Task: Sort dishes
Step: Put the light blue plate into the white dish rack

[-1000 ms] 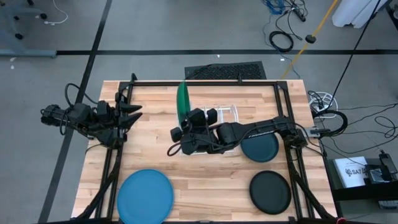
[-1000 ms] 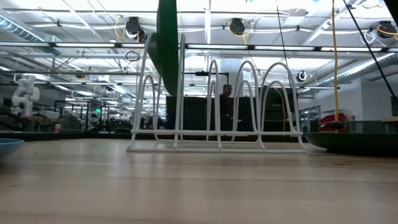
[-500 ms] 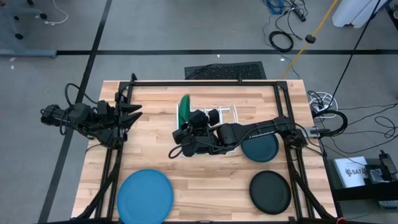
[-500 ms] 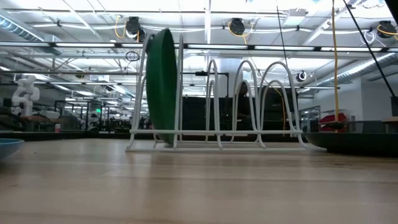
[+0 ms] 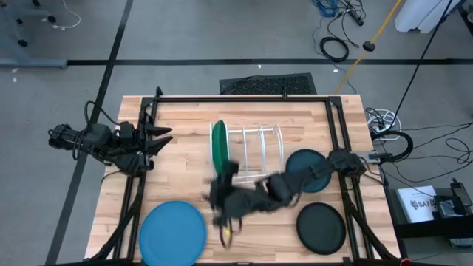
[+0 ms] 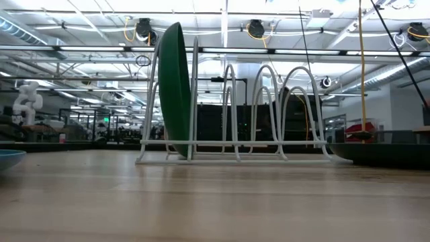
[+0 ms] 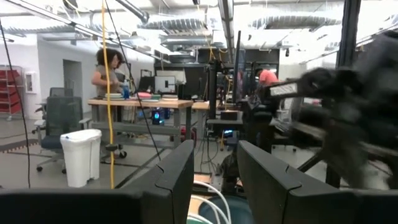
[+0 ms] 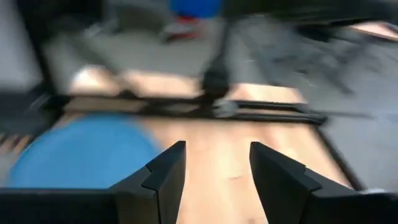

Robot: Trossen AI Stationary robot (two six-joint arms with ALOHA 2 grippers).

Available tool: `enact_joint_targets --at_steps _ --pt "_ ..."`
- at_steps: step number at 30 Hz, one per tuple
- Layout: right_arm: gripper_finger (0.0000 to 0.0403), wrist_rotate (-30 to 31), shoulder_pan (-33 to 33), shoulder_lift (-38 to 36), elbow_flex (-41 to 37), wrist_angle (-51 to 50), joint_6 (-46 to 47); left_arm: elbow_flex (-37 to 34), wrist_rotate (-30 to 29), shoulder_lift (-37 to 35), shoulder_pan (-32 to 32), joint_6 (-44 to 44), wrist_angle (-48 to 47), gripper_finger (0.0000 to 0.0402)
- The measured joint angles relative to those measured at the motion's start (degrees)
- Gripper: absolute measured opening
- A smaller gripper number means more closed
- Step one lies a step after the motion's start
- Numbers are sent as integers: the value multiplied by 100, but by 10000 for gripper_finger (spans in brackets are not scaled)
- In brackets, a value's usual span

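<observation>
The large green plate (image 5: 219,142) stands on edge in the leftmost slot of the white wire rack (image 5: 259,146), as the low view shows (image 6: 176,91). The large light blue plate (image 5: 172,233) lies flat near the table's near-left corner. The dark teal plate (image 5: 307,170) and the black plate (image 5: 321,227) lie flat at the right. My right gripper (image 5: 222,216) is open and empty, high over the table between the rack and the light blue plate (image 8: 74,162). My left gripper (image 5: 164,134) is open and empty at the table's left side.
The dark frame rails (image 5: 244,98) run along the table's far, left and right sides. Bare wood lies between the light blue and black plates. Beyond the table is a room with desks and a person (image 7: 111,68) standing far off.
My right gripper has lowered the green plate into the rack's leftmost slot, let go of it, and swung fast toward the table's near edge and the light blue plate. The green plate now stands on edge in the rack by itself.
</observation>
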Motion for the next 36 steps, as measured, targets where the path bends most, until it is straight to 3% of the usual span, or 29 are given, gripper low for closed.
enact_joint_targets --at_steps 8,18,26,36 --pt "169 -893 430 876 -2 -549 -702 2 -2 0 1 -559 -224 135" --pt "169 -1483 506 2144 -7 234 -2498 2 -2 11 0 -1506 -836 135" --pt "169 -1755 567 2596 -4 707 -3841 2 -2 13 2 -1646 -904 135" --pt "169 -1649 556 2886 -7 1547 -5036 2 -10 12 2 -1929 -1259 135"
